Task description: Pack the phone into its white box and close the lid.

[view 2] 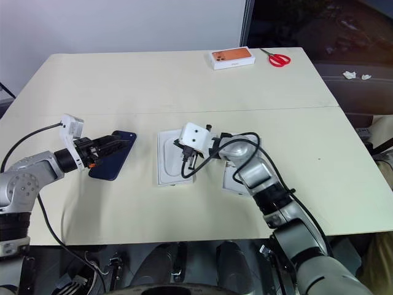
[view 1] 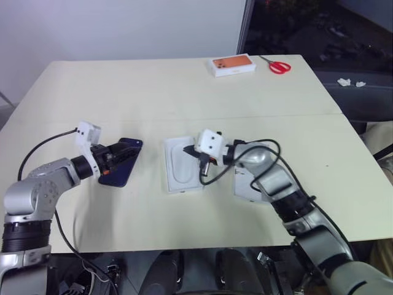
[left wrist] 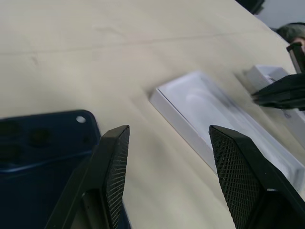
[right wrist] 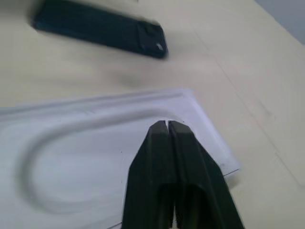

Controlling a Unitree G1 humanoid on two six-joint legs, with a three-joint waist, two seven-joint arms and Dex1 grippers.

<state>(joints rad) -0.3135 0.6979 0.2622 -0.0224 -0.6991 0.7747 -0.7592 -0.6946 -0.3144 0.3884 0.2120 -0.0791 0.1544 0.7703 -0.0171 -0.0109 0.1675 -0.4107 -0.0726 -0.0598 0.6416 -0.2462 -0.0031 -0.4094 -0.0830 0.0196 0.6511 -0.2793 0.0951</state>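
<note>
Spanning both head views: a wide cream table (view 1: 184,92), bare over most of its top. Near the middle, lying flat, a white insert with an oval recess (view 1: 178,175). Just to its right, half hidden under the right forearm, a white cardboard piece (view 2: 236,181); tray or lid, cannot tell. To the insert's left and apart from it, resting flat on the table with the lens cluster up, the phone (view 1: 116,175), dark navy and slim. Probably stiff, smooth and slippery on its faces, moderately heavy for its thickness, with glass that would not forgive a drop; best taken across the two long edges near mid-length, not by a corner and not over the lenses. Lying flush on the table, so likely needing one edge tipped up or slid clear before a pinch can seat. At the far edge, well away, a small box with an orange phone picture (view 1: 233,65) and beside it red scissors (view 1: 279,66). Poised above the phone's near end, the left gripper (left wrist: 167,129), fingers about half open with nothing between them. Hovering over the insert's recess, the right gripper (right wrist: 167,125), fingers pressed fully together on nothing.
</note>
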